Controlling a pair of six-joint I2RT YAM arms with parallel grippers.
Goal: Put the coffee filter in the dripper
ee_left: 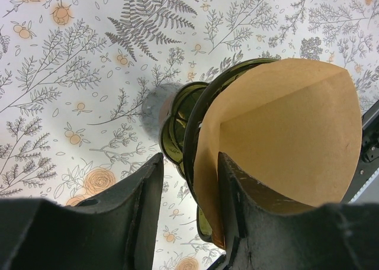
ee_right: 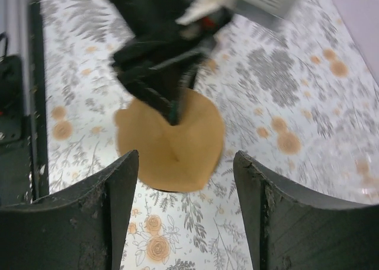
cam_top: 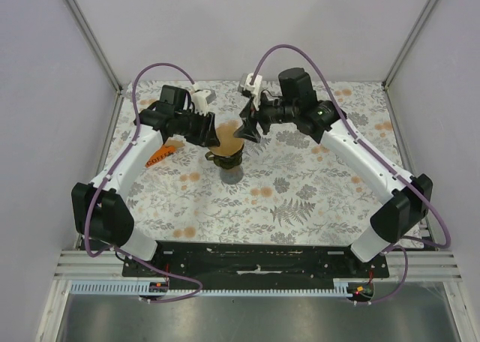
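Coffee filter [ee_left: 284, 140] down in the green glass dripper [ee_left: 180, 113], mid-table [cam_top: 300, 199], toward the far edge. Straddling rim and paper: left gripper [ee_left: 189, 160], fingers parted, inner one against the paper. Hovering just above: right gripper [ee_right: 185, 157], fingers spread wide, nothing between.

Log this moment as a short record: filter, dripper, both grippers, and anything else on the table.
filter: brown paper cone, sitting open in the dripper
dripper: dark green, upright on a clear glass vessel on the floral tablecloth
left gripper: jaws straddle the dripper rim and filter edge; cannot tell whether they pinch
right gripper: open, empty, above the filter
other: orange packet lying left of the dripper
task state: filter appears seated in the dripper
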